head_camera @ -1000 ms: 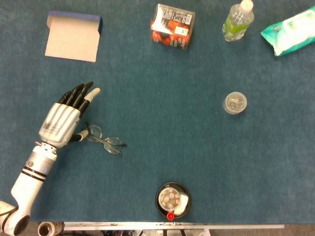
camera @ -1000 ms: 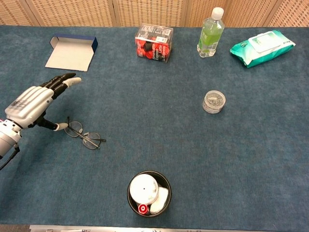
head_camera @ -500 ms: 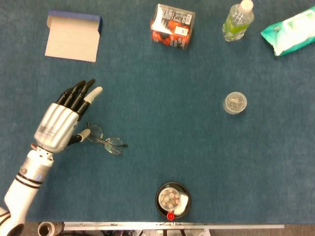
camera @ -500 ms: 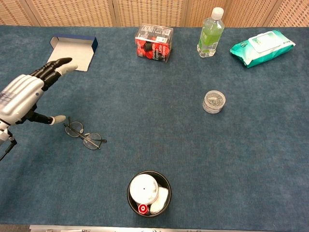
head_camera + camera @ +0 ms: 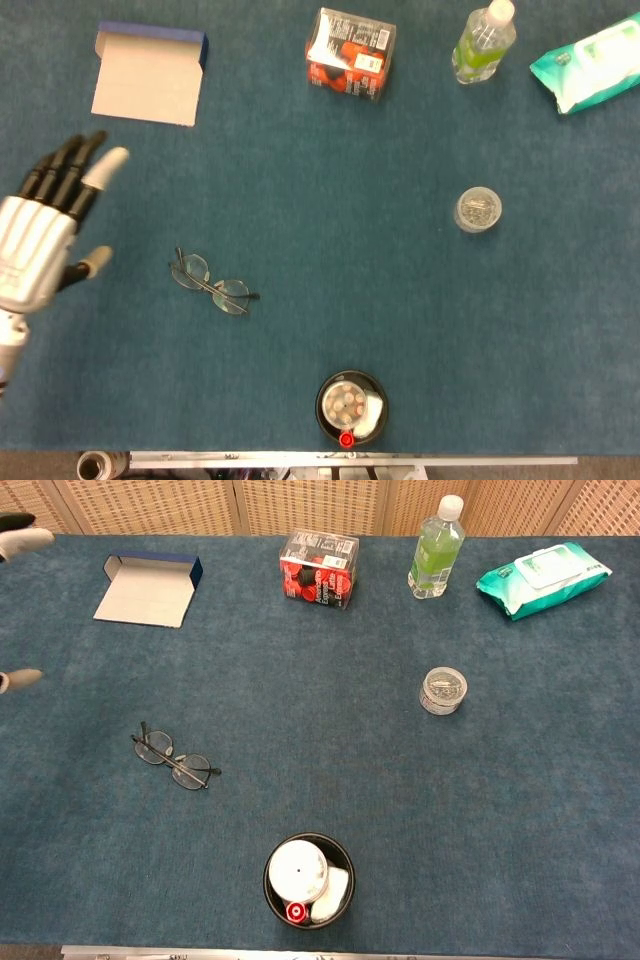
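- Your left hand (image 5: 40, 235) sits at the far left edge of the head view: silver ribbed back, black fingers (image 5: 62, 170) held nearly straight and close together, one pale-tipped, thumb splayed off to the side. Spread flat, holding nothing. The chest view catches only two pale fingertips at its left border.
- Your right hand shows in neither view.
- Spectacles (image 5: 210, 284) lie on the counter (image 5: 350, 230) just right of the left hand, clear of it. Thin dark wire frame, two round clear lenses, temples folded and crossing at a slant.
- The counter is covered in blue-teal cloth with a short, felt-like nap.
- Far left: a flat, open cardboard box (image 5: 148, 75), pale inside, dark blue outer rim along its far edge, lying beyond the fingertips.
- Far middle: a clear plastic pack (image 5: 350, 54), boxy, with red-and-black contents and a white label.
- Far right: a clear bottle (image 5: 484, 40) of yellow-green liquid with a white cap, and a soft teal wipes packet (image 5: 588, 62), glossy and crinkled.
- Right of centre: a small round clear jar (image 5: 477, 210), lid ridged, standing alone.
- Near edge, centre: a round black bowl (image 5: 309, 880) holding a white disc-shaped lid and a small red cap.
- Nothing lies between the left hand and the spectacles.
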Tool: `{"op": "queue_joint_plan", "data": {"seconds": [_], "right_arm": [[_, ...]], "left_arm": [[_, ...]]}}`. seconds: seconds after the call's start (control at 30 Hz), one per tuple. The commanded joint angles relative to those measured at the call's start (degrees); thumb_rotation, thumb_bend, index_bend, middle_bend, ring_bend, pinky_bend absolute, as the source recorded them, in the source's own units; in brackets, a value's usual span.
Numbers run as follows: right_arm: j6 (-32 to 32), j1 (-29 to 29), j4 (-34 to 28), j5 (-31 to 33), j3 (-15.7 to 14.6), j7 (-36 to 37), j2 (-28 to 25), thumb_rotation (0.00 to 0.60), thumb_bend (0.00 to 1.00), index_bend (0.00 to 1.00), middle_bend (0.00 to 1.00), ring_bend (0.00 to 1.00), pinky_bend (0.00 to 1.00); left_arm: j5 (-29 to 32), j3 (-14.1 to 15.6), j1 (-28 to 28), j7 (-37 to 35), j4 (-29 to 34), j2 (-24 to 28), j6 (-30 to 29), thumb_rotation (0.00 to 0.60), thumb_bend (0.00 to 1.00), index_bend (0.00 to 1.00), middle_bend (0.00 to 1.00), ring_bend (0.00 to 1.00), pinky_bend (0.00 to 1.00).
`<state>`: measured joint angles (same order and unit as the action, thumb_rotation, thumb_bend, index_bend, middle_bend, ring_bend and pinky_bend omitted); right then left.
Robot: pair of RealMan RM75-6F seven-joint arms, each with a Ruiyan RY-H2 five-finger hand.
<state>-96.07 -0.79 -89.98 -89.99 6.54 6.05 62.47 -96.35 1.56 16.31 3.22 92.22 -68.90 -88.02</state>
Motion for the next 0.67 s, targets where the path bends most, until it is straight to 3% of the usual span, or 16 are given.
{"op": "queue_joint_plan", "data": {"seconds": [0.03,0.2,0.33,0.47,0.67], "right_arm": [[-0.20,0.03,0.16,-0.06,0.06,-0.48,0.28,0.600,0.17,0.46,0.37,0.26,0.23],[0.03,-0.17,0.55,0.02,0.12,-1.82,1.02,0.600,0.17,0.46,0.37,0.26,0.23],[0.43,-0.39,0.74,0.01,0.02,-3.16,1.66,0.600,0.18,0.46,0.37,0.26,0.23],[0.50,-0.52,0.95,-0.16,0.00,-3.92,1.99,0.600,0.17,0.46,0.37,0.26,0.23],[2.34,-1.17,1.61,1.69,0.57,-3.45,2.13,0.600,0.18,0.46,0.37,0.26,0.23]], "left_arm": [[0.06,-0.13,-1.97,2.54,0.46,1.78,-2.33,0.600,0.02,0.08,0.08,0.07,0.15],[1.24,-0.73,-5.10,5.13,-1.92,2.14,-5.95,0.600,0.02,0.23,0.24,0.17,0.15],[2.11,-0.26,-6.69,-0.58,-3.08,3.12,-6.63,0.600,0.02,0.32,0.33,0.21,0.15],[3.77,-0.53,-7.67,-5.05,-5.71,3.62,-6.41,0.600,0.02,0.35,0.36,0.23,0.15],[5.86,-1.74,-7.28,-5.34,-5.45,4.34,-3.94,0.600,0.02,0.37,0.37,0.23,0.15]]}}
